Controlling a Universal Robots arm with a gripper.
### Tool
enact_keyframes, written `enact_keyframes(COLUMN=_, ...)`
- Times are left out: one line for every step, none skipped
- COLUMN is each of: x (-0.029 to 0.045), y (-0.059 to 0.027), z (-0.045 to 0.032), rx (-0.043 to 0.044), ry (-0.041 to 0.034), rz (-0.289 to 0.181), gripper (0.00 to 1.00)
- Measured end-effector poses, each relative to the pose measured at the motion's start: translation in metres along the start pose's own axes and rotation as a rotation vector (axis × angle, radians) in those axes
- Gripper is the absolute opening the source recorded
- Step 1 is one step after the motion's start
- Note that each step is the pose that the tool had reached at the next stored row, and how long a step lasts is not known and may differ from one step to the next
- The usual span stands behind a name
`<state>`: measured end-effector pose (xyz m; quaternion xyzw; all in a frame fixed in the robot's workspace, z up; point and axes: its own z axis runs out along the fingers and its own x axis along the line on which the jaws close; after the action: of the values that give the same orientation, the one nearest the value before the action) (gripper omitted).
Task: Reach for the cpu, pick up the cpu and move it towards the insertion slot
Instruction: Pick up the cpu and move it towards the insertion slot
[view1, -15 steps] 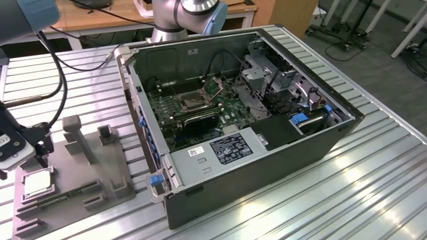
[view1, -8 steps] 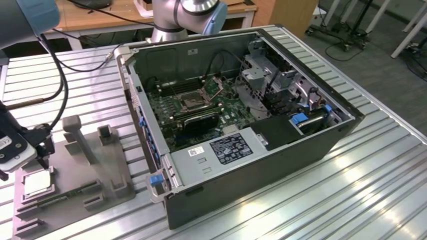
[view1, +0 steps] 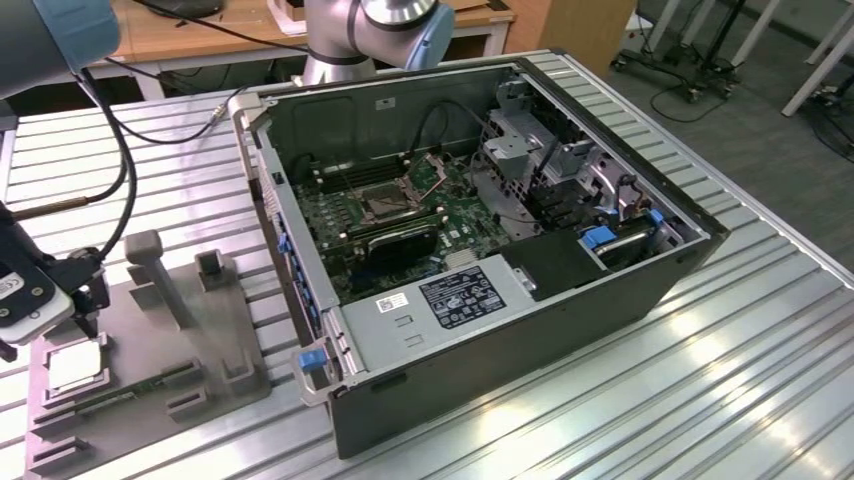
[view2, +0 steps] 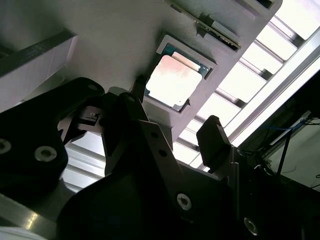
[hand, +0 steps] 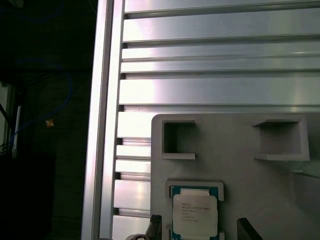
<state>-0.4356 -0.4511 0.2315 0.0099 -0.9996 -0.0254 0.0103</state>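
Lower left of the exterior view: cpu (view1: 76, 370) in plate (view1: 144, 345) pocket | gripper (view2: 176, 100) spread, empty (fingers (view2: 215, 136) flank it) | risk: off-centre closing could tilt or jam cpu.

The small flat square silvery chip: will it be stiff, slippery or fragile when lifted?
The small flat square silvery chip looks thin and rigid, probably light. Its shiny top may be slippery. Seated in the grey fixture plate, it should not slide.
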Motion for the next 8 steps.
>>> enact_keyframes(x=0.0000, y=0.0000, z=0.0000, rx=0.0000, ry=0.0000, rz=0.000, gripper=0.68)
enact_keyframes(x=0.0000, y=0.0000, z=0.0000, rx=0.0000, ry=0.0000, rz=0.000, gripper=0.68)
enact_keyframes(x=0.0000, y=0.0000, z=0.0001, rx=0.0000, ry=0.0000, rz=0.000, gripper=0.68)
enact_keyframes(x=0.0000, y=0.0000, z=0.0001, rx=0.0000, ry=0.0000, rz=0.000, gripper=0.68)
enact_keyframes(x=0.0000, y=0.0000, z=0.0004, rx=-0.0001, ry=-0.0001, rz=0.000, gripper=0.68)
enact_keyframes(x=-0.0001, y=0.0000, z=0.0010, rx=-0.0003, ry=-0.0004, rz=0.000, gripper=0.68)
enact_keyframes(x=-0.0001, y=-0.0001, z=0.0020, rx=-0.0002, ry=-0.0004, rz=0.000, gripper=0.68)
enact_keyframes(x=-0.0001, y=-0.0002, z=0.0034, rx=-0.0001, ry=-0.0001, rz=0.000, gripper=0.68)
